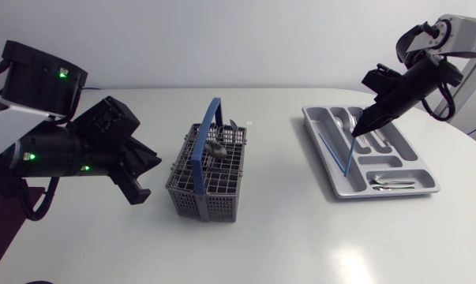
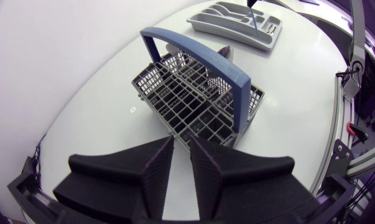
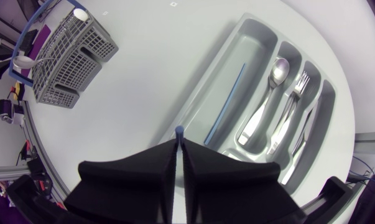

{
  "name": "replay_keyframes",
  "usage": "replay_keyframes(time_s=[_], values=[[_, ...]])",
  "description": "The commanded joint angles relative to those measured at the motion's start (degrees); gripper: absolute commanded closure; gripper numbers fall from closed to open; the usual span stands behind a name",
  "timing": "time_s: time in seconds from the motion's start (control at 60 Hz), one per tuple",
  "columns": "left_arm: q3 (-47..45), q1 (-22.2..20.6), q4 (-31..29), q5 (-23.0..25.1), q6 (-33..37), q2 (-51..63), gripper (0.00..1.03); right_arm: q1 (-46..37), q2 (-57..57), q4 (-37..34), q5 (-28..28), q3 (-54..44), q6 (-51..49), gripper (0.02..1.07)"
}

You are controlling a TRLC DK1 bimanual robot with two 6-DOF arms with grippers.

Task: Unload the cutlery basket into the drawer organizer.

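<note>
In the head view, the right gripper (image 1: 356, 130) is seen clamped on a thin blue stick (image 1: 348, 156). The lower end of the stick hangs below the claw, into the long compartment of the drawer organizer (image 1: 315, 117). A second blue stick (image 1: 330, 151) is already laid there, beside the claw. The cutlery basket (image 1: 192, 193) stands well apart from this claw, and spoons (image 1: 219, 147) are left in it.

In the left wrist view, the fingers of the left gripper (image 2: 181, 140) are held narrowly apart and empty, with the basket just ahead.

In the right wrist view, a spoon (image 3: 278, 67) and a fork (image 3: 293, 102) are shown sorted ahead of the claw. The task is judged as partly done.
</note>
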Motion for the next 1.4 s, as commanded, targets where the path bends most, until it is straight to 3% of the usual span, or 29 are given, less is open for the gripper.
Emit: replay_keyframes(time_s=[0.0,0.6,0.933,1.117,1.383], values=[[1.6,-0.4,-0.4,0.5,-1.2,-0.8,0.82,0.0,3.6,-1.2,-0.1,1.9,2.1,1.02],[1.4,-0.4,-1.1,0.5,-1.2,-1.8,0.82,-0.9,20.0,5.7,-1.7,12.9,10.1,1.0],[-0.2,-0.1,-1.6,0.4,-1.1,-3.7,0.83,-0.2,12.6,10.0,-1.9,9.4,11.3,0.5],[-1.2,-0.3,-2.2,0.4,-1.1,-4.9,0.83,2.9,2.9,15.1,-3.3,2.3,11.9,0.39],[-4.6,-1.8,-2.3,0.3,-0.5,-5.7,0.84,11.6,-2.5,20.1,-5.4,-2.8,14.1,0.38]])
